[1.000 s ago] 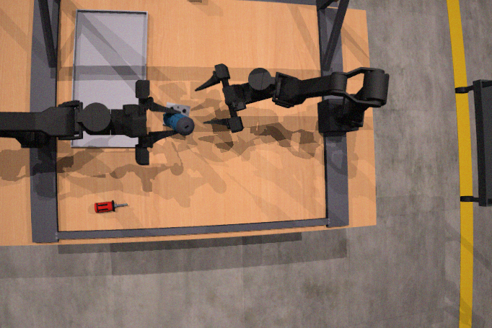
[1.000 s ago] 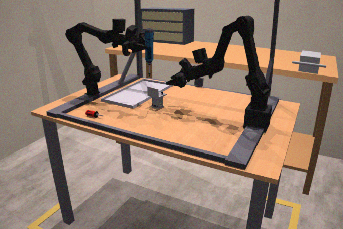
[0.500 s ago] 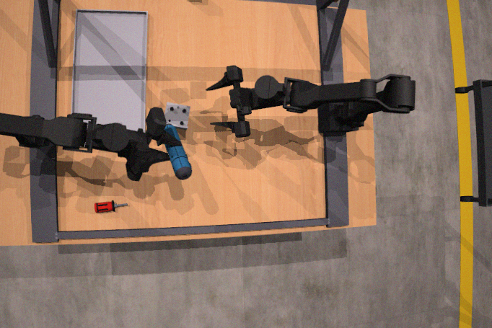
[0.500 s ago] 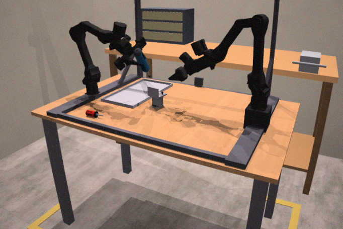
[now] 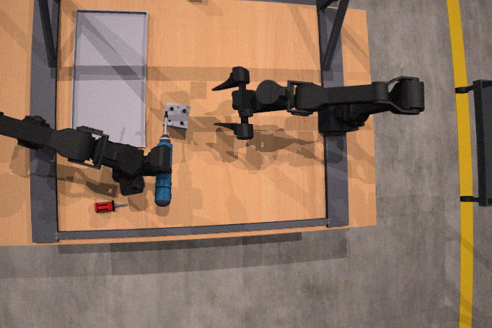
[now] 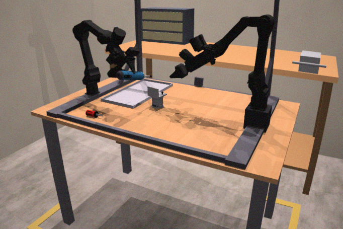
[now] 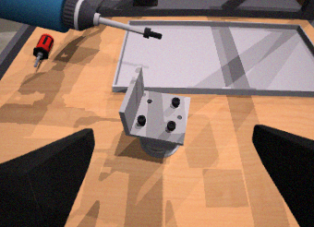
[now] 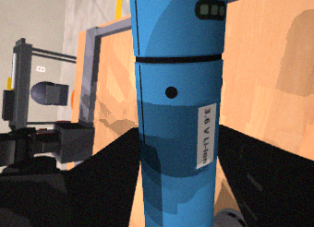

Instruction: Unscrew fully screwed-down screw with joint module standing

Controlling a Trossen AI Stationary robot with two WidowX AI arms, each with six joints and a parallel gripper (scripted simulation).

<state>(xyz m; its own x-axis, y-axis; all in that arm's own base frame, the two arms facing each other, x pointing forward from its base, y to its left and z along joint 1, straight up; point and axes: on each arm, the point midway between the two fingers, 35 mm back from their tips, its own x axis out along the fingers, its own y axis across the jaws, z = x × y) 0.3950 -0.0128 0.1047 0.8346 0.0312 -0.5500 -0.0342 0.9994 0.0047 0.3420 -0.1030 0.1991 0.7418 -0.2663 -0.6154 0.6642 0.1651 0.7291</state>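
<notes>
Right arm (image 5: 163, 160) (image 6: 131, 72) (image 8: 178, 134) gripping driver (image 5: 163, 188) (image 6: 135, 75) (image 7: 34, 10) (image 8: 177, 83), loosened screw (image 5: 165, 114) (image 6: 150, 76) (image 7: 152, 33) apparently riding its bit; module (image 6: 157, 101) (image 7: 162, 149) standing on worktop, bracket (image 5: 177, 115) (image 6: 153, 92) (image 7: 159, 113) on top; left arm (image 5: 213, 107) (image 6: 177, 75) (image 7: 174, 129) holding jaws open; carrying wants smoothness, tip passing clear of bracket.

a free lane runs between the left claw (image 5: 213, 107) (image 6: 177, 68) (image 7: 174, 129) and the bracket (image 5: 177, 116) (image 6: 162, 94) (image 7: 159, 112); its upright plate (image 6: 153, 91) (image 7: 133, 103) walls off one side. beyond, the raised electric screwdriver (image 5: 163, 189) (image 6: 131, 75) (image 7: 34, 9) (image 8: 180, 83) juts out, bit pointing over the bench (image 5: 254, 193) (image 6: 193, 132) (image 7: 222, 152) (image 8: 263, 83).
</notes>
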